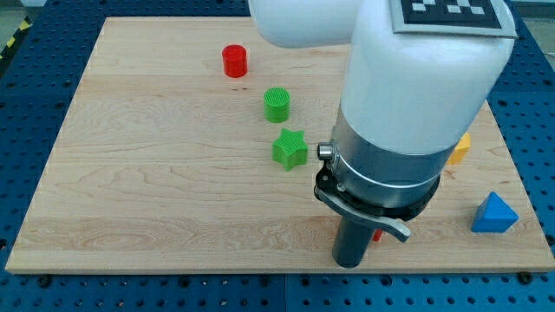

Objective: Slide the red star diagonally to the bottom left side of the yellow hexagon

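Note:
A small sliver of a red block (pixel 378 234) shows just right of the dark rod, near the board's bottom edge. Most of it is hidden by the arm, so I cannot make out its shape. A yellow block (pixel 460 149) peeks out at the view's right, behind the arm's white body, its shape mostly hidden. My tip (pixel 350 263) rests on the board right beside the red sliver, on its left, and seems to touch it. The yellow block lies up and to the right of the tip.
A red cylinder (pixel 234 61) stands at the top left of centre. A green cylinder (pixel 277 104) and a green star (pixel 290 148) lie mid-board, up-left of the tip. A blue triangular block (pixel 494 214) sits at the bottom right. The wooden board (pixel 139 173) lies on a blue perforated table.

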Available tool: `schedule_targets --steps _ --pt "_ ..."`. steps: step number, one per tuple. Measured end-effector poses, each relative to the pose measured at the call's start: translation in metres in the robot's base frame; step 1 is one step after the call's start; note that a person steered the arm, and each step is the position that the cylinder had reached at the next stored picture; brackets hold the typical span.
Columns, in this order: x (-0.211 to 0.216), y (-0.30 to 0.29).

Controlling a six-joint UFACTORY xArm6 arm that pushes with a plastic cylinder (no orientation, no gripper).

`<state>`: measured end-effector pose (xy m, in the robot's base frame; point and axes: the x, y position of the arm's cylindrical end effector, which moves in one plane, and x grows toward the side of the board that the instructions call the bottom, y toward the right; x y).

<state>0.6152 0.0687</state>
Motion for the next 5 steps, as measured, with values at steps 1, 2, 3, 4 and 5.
schedule_targets --steps 1,2,3,4,5 --pt "-0.014 0.002" --pt "-0.025 0.010" --pt "-0.026 0.014" --pt "-0.018 0.023" --pt "-0.017 0.051"
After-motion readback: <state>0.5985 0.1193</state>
